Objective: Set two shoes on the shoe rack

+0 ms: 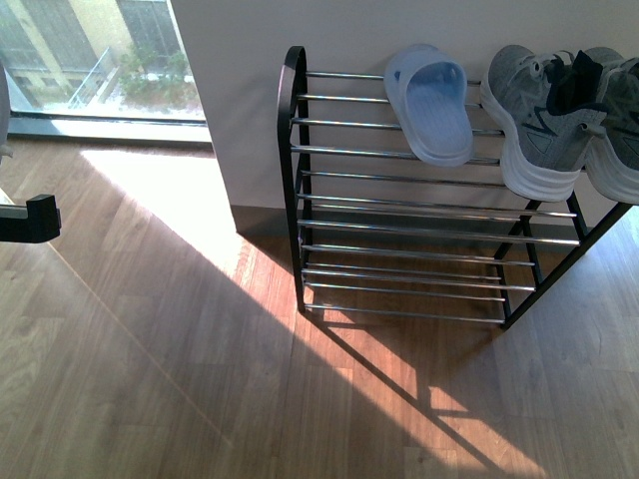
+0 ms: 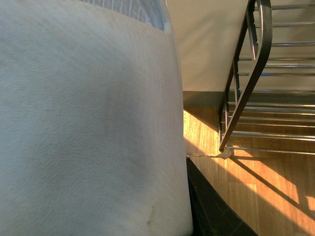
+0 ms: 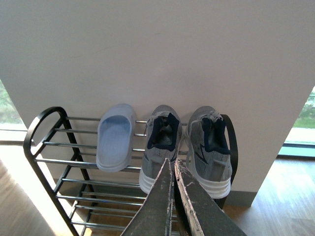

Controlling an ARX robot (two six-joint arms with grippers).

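- Hovering clenched and empty, the right gripper (image 3: 173, 169) hangs in front of the shoe rack (image 1: 291, 150), the arm angled toward its top tier.
- Both grey sneakers (image 3: 160, 147) and one blue slide (image 3: 114, 142) lie there.
- Soft knit, light; I'd pinch the heel collar.
- Left gripper (image 1: 42, 215): can't tell.

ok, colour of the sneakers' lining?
Navy, inside grey knit sneakers with white soles; clearest in the right wrist view.

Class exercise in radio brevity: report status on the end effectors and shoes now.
Right end effector shut, empty. Left unclear. One blue slide, both grey sneakers on shoe rack top tier. Nothing in the way.
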